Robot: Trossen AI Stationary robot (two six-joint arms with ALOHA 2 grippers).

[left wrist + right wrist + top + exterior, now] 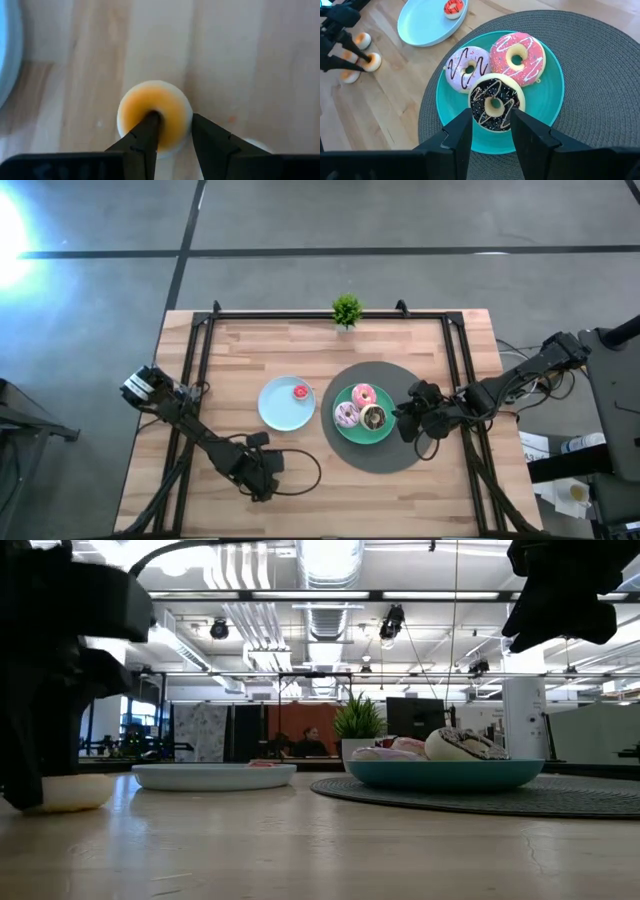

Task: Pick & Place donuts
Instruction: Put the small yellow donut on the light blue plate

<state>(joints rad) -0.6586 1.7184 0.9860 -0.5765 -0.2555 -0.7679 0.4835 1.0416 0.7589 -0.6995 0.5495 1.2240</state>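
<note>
My left gripper (260, 470) is low over the table's near left part, on a mini orange donut (155, 112) that lies flat on the wood. Three more mini donuts (362, 40) (350, 76) lie beside it. My right gripper (492, 117) is open and hangs above and to the right of the dark chocolate donut (495, 102), touching nothing. That donut shares a green plate (385, 432) with a pink donut (517, 55) and a pale pink donut (467, 67). A mini red donut (300, 392) lies on the light-blue plate (278, 408). My left gripper has one finger (147, 127) in the mini orange donut's hole and the other finger (202, 132) outside its rim, with the ring's wall (177, 120) between them. The fingers come from above, pointing down. The donut lies flat on the table (70, 792).
The green plate sits on a round grey mat (400, 455). A small potted plant (347, 310) stands at the table's far edge. Black frame rails (200, 370) run along the table's left, right and far sides. Bare wood lies along the near edge.
</note>
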